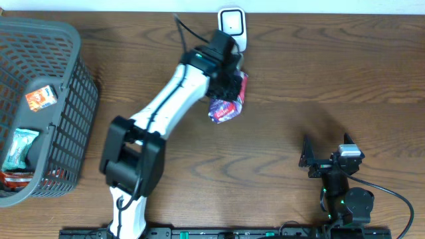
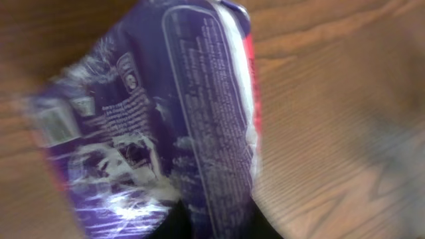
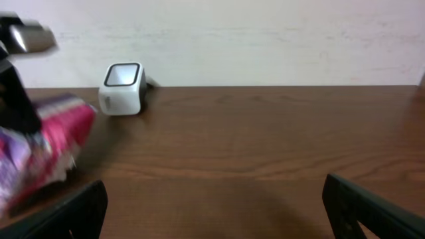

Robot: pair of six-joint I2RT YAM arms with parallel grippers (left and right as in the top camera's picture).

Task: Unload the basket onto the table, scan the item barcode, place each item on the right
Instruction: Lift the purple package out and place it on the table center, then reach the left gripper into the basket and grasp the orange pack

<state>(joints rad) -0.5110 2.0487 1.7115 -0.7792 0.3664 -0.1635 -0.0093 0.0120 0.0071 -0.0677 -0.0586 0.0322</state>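
Observation:
The item, a purple and red snack packet [image 1: 226,104], hangs from my left gripper [image 1: 228,83] just in front of the white barcode scanner [image 1: 232,24] at the table's far edge. In the left wrist view the packet [image 2: 153,126] fills the frame with its printed back side up, and the left gripper [image 2: 214,224] is shut on a fold of it. My right gripper [image 1: 317,159] is held above the table at the front right, open and empty. From the right wrist view I see the scanner [image 3: 123,88], the packet [image 3: 46,143] at the left, and the right gripper [image 3: 216,212] with its fingers wide apart.
A grey plastic basket [image 1: 81,106] stands at the left edge and holds several packaged items. The left arm [image 1: 166,106] stretches diagonally from the front edge toward the scanner. Bare wooden table [image 1: 332,79] lies between the scanner and the right arm.

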